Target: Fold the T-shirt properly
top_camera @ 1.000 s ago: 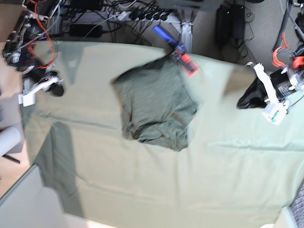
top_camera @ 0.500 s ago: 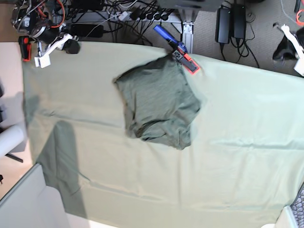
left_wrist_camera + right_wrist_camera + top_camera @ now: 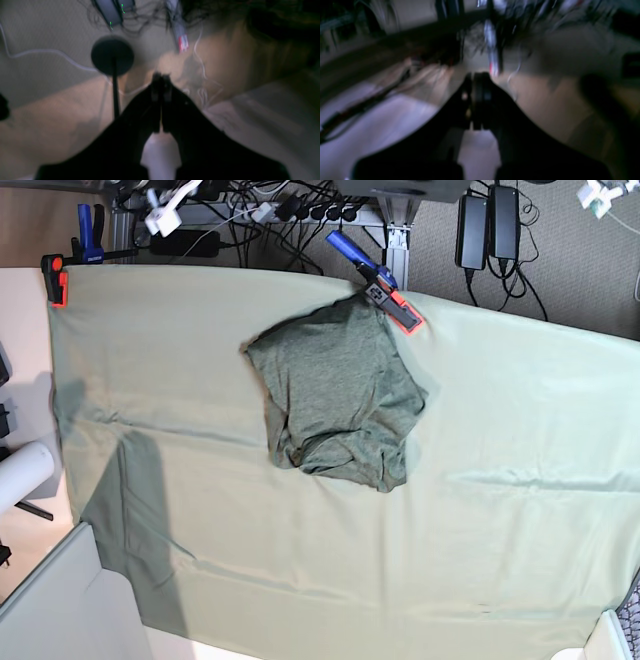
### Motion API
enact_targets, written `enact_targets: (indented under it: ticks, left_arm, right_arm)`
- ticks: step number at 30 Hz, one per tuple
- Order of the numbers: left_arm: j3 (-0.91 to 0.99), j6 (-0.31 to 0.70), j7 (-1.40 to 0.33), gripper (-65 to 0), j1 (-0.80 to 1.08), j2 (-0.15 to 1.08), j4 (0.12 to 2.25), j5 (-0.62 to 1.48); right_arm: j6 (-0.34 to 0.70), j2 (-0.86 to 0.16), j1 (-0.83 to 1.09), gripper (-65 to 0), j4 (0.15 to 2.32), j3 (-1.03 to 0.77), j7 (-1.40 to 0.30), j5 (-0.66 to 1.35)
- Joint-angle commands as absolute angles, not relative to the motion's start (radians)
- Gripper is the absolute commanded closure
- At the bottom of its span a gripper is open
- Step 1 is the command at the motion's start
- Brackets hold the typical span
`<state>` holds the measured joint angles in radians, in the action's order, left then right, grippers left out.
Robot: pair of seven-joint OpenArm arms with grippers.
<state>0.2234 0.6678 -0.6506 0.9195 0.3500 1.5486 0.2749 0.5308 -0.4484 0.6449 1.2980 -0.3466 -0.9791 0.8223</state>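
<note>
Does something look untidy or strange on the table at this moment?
Yes. The T-shirt lies as a rough bundle on the table sheet, near the far edge. Its lower edge is bunched and wrinkled, and its outline is uneven, so the fold does not look neat. A blue and orange clamp sits right beside its far corner.

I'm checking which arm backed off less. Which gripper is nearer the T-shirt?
Right. The right gripper sits past the table's far edge, up-left of the T-shirt; the left gripper is at the far top-right corner.

left pincer [image 3: 161, 76]: withdrawn off table, past far right corner | right pincer [image 3: 477, 76]: withdrawn beyond far left edge
</note>
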Motion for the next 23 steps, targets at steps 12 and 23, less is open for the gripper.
enact_targets:
  ticks: [12, 23]
  left_arm:
    - [-0.240, 0.376, -0.605, -0.7, 0.434, 0.360, 0.740, 0.171]
    - [-0.366, 0.378, -0.495, -0.7, 0.200, 0.280, 0.585, 0.228]
  right_arm:
    - [0.520, -0.367, 0.436, 0.0, 0.912, -0.131, -0.951, 0.681]
    - [0.519, -0.310, 0.272, 0.0, 0.861, -0.131, -0.859, 0.530]
